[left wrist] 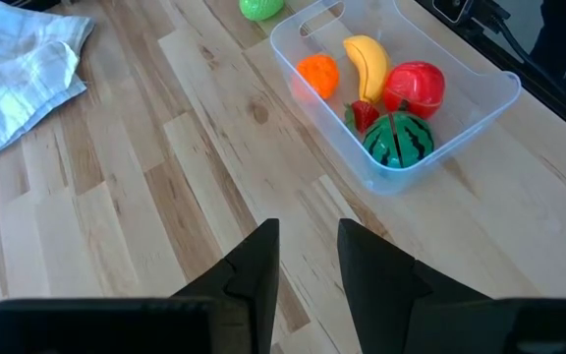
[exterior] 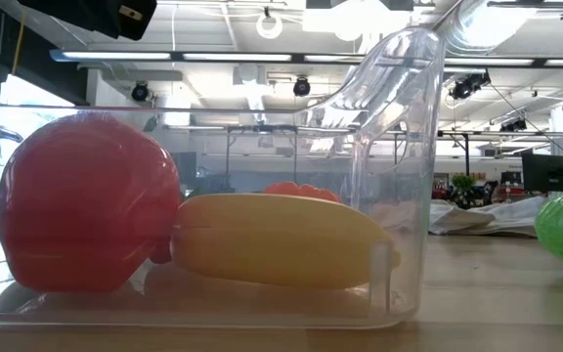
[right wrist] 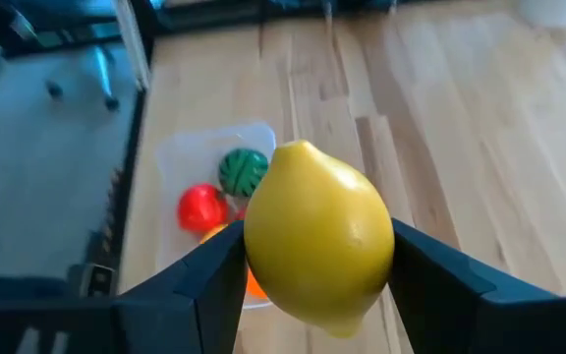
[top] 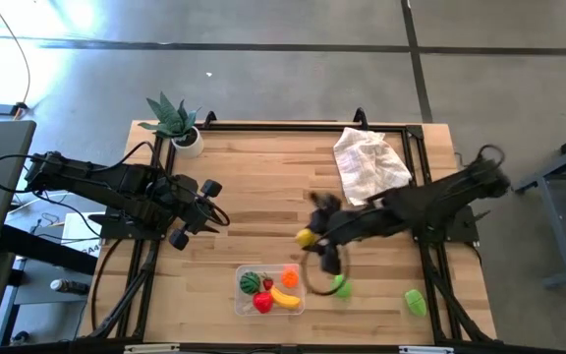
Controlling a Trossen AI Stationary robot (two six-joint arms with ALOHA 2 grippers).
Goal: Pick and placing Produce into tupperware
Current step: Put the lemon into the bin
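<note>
the right gripper [right wrist: 314,285] is clamped on a yellow lemon [right wrist: 318,235], one dark finger on each side of it, and in the high view it hangs over the wood table [top: 254,187] a little above and to the right of the tub [top: 270,290], not over it. the lemon [top: 306,237] shows there as a small yellow spot at the tip of the right arm. the clear tub [left wrist: 480,108] sits near the front edge of the table and holds a banana [left wrist: 366,63], a red fruit [left wrist: 415,87], a small striped watermelon [left wrist: 397,141], an orange piece [left wrist: 317,74] and a small red bit between them. in the low view the red fruit [exterior: 84,217] and the banana [exterior: 277,240] lie touching inside the tub wall [exterior: 399,176]. two green pieces lie loose on the table: one [top: 340,286] just right of the tub and partly under the right arm, the other [top: 415,301] farther right near the front edge. the left gripper [left wrist: 308,270] is at the left side of the table, well apart from the tub, its fingers partly open and holding nothing. a crumpled white cloth [top: 367,164] lies toward the back right, and a spiky green plant [top: 173,120] in a white pot stands at the back left corner.
</note>
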